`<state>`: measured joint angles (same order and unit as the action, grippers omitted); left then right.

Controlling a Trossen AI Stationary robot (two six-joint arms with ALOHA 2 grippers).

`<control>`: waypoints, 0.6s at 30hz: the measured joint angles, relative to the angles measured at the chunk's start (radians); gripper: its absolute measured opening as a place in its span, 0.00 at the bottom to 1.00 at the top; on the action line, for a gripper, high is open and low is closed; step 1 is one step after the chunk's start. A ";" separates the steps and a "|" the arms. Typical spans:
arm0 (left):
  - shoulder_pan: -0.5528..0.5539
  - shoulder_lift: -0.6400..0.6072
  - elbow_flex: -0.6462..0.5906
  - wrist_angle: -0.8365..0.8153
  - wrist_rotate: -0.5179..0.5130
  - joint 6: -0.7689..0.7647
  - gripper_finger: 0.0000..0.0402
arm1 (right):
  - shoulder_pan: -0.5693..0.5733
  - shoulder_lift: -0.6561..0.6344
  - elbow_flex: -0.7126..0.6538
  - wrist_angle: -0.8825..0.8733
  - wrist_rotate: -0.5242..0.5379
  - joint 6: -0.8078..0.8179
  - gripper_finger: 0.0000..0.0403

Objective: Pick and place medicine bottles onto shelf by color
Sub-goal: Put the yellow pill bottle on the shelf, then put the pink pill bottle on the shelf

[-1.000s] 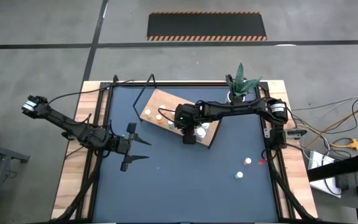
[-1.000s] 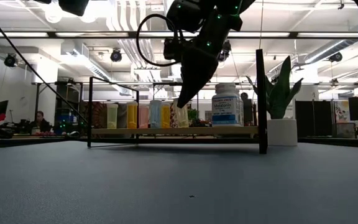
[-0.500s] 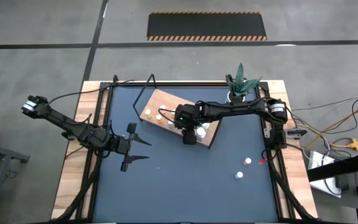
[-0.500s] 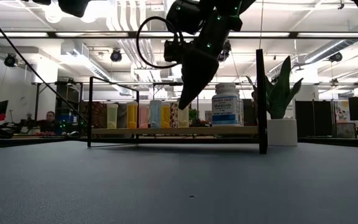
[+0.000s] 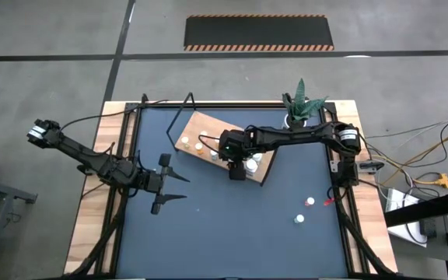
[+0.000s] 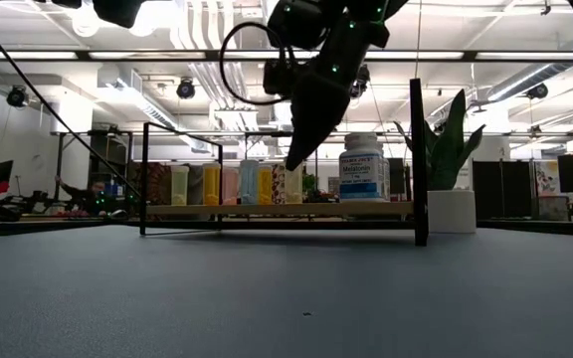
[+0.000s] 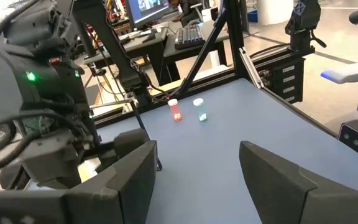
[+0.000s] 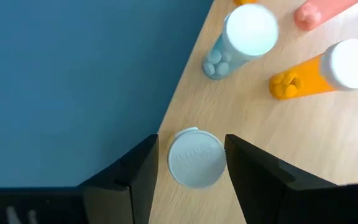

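The wooden shelf (image 5: 197, 128) lies slantwise at the table's far middle and carries a row of small medicine bottles (image 6: 232, 185) and a bigger white one (image 6: 364, 167). My right gripper (image 5: 237, 169) points down over the shelf's near edge. It is open, with its fingers on either side of an upright white-capped bottle (image 8: 196, 157). Beside that one stand a bluish bottle (image 8: 244, 37), an orange one (image 8: 328, 68) and a pink one (image 8: 319, 12). Two loose bottles (image 5: 309, 201) (image 5: 299, 219) stand near the table's right edge. My left gripper (image 5: 169, 183) waits open over the left half. My right gripper comes from above, pointing down, and straddles the white cap (image 8: 185, 168) of the upright bottle, which rests on the shelf board. A gap shows beside one finger (image 8: 145, 174). Whether the other finger (image 8: 247, 174) touches the cap, I cannot tell.
A white pot with a green plant (image 5: 298, 109) stands at the far right corner, behind the shelf. The shelf's black frame posts (image 6: 416, 159) rise above the board. The blue tabletop (image 5: 232, 233) lies bare across the near half. The loose bottles also show in the left wrist view (image 7: 174, 109) (image 7: 199, 109).
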<state>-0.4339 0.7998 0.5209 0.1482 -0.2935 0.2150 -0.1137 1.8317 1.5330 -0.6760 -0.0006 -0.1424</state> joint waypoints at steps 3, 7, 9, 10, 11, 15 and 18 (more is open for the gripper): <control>0.000 0.000 0.000 0.000 0.000 0.000 0.53 | 0.000 -0.018 0.000 0.001 0.000 0.006 0.43; 0.000 0.000 0.000 0.000 0.000 0.000 0.53 | 0.003 -0.044 0.000 -0.001 0.000 0.019 0.44; 0.000 0.000 0.000 0.001 0.000 0.000 0.53 | 0.005 -0.057 0.011 -0.004 0.000 0.024 0.44; 0.000 0.000 0.000 0.001 0.000 0.000 0.53 | 0.006 -0.063 0.020 -0.005 0.000 0.035 0.44; 0.000 0.000 0.000 0.003 0.000 0.001 0.53 | 0.008 -0.070 0.031 -0.008 0.000 0.047 0.44; 0.000 0.000 0.000 0.010 0.000 0.008 0.53 | 0.033 -0.108 0.086 -0.083 -0.008 0.090 0.44; 0.000 0.000 0.000 0.011 0.000 0.009 0.53 | 0.075 -0.142 0.121 -0.190 -0.041 0.122 0.43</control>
<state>-0.4339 0.7998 0.5213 0.1589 -0.2935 0.2242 -0.0387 1.6899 1.6536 -0.8658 -0.0420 -0.0205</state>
